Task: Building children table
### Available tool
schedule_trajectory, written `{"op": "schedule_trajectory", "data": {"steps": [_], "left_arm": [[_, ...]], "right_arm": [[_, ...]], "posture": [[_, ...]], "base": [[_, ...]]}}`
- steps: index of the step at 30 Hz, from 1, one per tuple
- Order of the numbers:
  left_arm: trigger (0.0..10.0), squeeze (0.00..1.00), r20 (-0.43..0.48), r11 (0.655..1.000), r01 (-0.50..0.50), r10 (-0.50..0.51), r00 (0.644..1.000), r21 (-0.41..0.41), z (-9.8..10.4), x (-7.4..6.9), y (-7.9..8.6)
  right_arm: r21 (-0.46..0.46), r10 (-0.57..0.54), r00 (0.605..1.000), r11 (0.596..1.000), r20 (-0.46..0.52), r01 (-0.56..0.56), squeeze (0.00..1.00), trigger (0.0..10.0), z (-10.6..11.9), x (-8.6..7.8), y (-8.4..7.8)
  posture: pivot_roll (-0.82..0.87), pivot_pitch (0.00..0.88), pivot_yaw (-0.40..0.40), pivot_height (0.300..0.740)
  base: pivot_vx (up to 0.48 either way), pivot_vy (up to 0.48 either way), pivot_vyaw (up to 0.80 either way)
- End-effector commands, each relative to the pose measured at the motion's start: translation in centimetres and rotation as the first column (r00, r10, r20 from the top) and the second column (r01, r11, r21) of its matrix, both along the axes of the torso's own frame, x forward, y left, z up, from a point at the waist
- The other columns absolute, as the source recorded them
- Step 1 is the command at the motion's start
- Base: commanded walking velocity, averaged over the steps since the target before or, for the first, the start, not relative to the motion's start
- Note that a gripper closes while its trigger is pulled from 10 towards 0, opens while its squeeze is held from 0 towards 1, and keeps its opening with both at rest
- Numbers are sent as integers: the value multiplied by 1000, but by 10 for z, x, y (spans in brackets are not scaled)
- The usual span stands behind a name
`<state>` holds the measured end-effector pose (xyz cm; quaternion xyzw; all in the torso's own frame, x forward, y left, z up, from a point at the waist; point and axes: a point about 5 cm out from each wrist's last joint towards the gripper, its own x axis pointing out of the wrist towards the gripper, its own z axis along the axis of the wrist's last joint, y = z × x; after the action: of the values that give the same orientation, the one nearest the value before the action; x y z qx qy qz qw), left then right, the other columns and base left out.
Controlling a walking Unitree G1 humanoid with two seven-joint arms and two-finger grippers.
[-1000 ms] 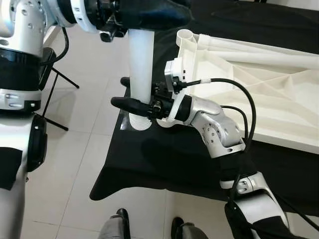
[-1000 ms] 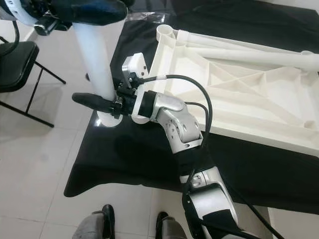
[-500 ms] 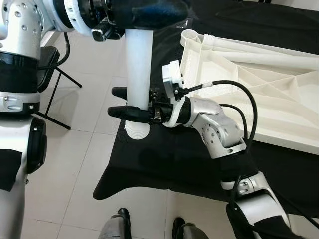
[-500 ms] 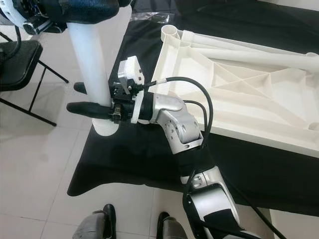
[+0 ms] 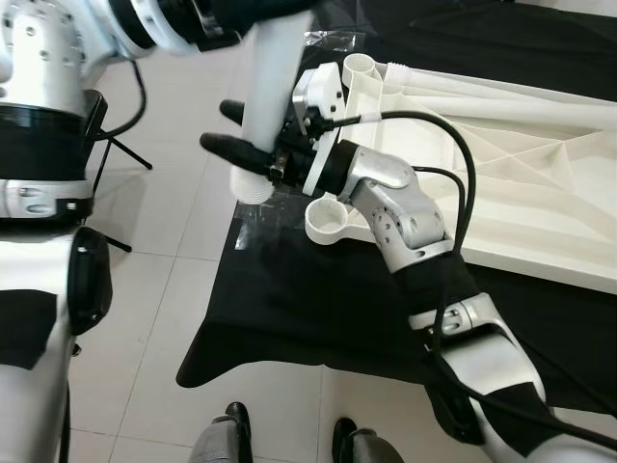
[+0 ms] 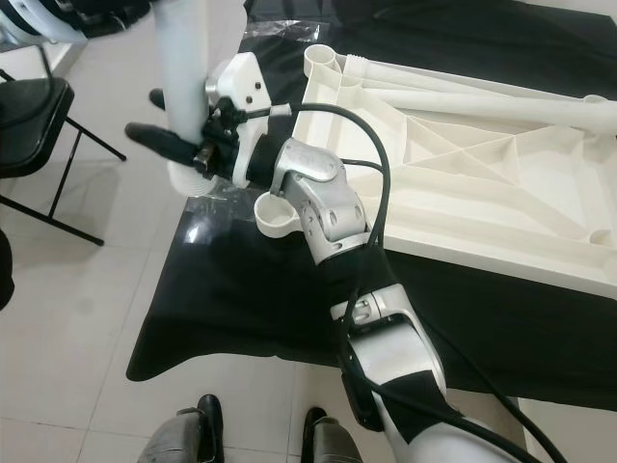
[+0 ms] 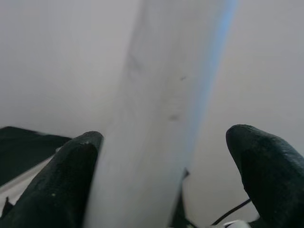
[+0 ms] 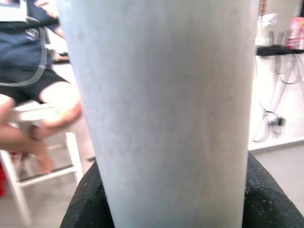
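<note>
A: What is the right gripper (image 5: pixel 234 143) doing?

B: It is clamping the white table leg (image 5: pixel 267 92) near the leg's lower end, one black finger (image 5: pixel 232 150) passing on each side of the tube. In the right wrist view the leg (image 8: pixel 161 109) is sitting tight between the two dark pads.

A: And the left gripper (image 7: pixel 166 175)?

B: It is letting go and drawing back from the upper end of the same leg. In the left wrist view its fingers (image 7: pixel 61 185) are standing to either side of the tube (image 7: pixel 161 118); one is lying against it, the other is standing off with a gap, so it is no longer gripping.

A: Where is the leg sitting?

B: It is hanging in the air, tilted a little, just off the left edge of the black cloth (image 5: pixel 318 309) covering the bench. Its ribbed lower end (image 5: pixel 250 183) is hovering over the tiled floor (image 5: pixel 145 318), beside the cloth's edge and not touching it.

A: And the tabletop?

B: The white tabletop (image 5: pixel 521 183) is lying upside down on the cloth, ribs showing. Its round corner socket (image 5: pixel 328 219) is sitting open at the near left corner, just beside the leg's lower end but apart from it. Another socket (image 5: pixel 364 68) is showing at the far left corner.

A: Anything else around?

B: A black folding chair (image 6: pixel 39 125) is standing on the floor to the left, and a blurred seated person (image 8: pixel 33 95) is showing in the right wrist view.
</note>
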<state>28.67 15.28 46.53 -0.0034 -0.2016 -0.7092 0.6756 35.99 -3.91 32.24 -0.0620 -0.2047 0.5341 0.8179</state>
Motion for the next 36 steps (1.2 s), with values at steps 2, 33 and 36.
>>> {"op": "schedule_trajectory", "data": {"steps": [2,33,36], "left_arm": [[10000,1000,63,999,-50,51,997,-9,2,-19,21],[10000,0,-128,718,-556,653,746,420,-247,-84,9],[10000,0,-149,713,-582,673,724,391,-253,-89,3]], "right_arm": [[90,-169,984,981,-63,175,0,0,-1,17,-34],[30,150,989,988,-17,-149,0,10000,-26,-2,-38],[39,140,990,990,-28,-139,0,10000,-22,2,-46]], "posture": [[78,326,-69,740],[133,423,-60,740],[134,430,-62,740]], "base": [[0,0,0],[0,0,0],[0,0,0]]}}
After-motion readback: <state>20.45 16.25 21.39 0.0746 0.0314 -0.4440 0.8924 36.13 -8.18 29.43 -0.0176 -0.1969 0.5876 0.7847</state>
